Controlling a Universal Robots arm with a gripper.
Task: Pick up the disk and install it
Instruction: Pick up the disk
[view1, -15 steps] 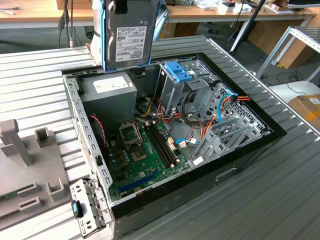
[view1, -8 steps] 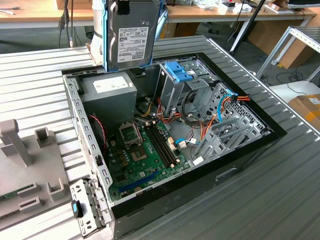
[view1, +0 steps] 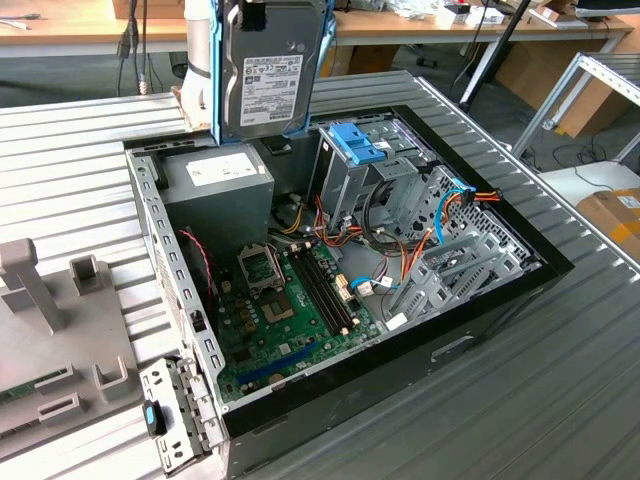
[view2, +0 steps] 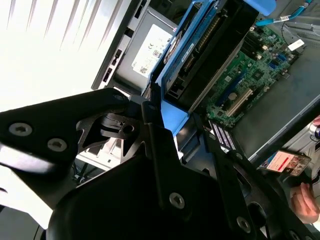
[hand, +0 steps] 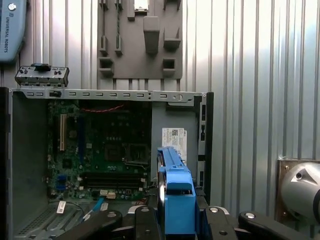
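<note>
The disk (view1: 272, 70), a dark hard drive with a white label and bright blue side rails, hangs upright in the air above the back of the open computer case (view1: 480, 320), over the power supply (view1: 215, 180). In both wrist views my gripper (view2: 175, 125) (hand: 180, 220) is shut on the disk's blue end tab, with a black finger on each side of it. From there the disk (view2: 210, 45) (hand: 172, 170) points down toward the case interior. The metal drive cage (view1: 400, 170) with its light-blue latch plate (view1: 355, 140) lies to the exterior view's right of the disk.
The green motherboard (view1: 290, 300) and coloured cables (view1: 400, 260) fill the case floor. A grey fixture block (view1: 50, 330) sits on the ribbed table at the exterior view's left. A person's hand (view2: 305, 200) is beside a small card near the case edge.
</note>
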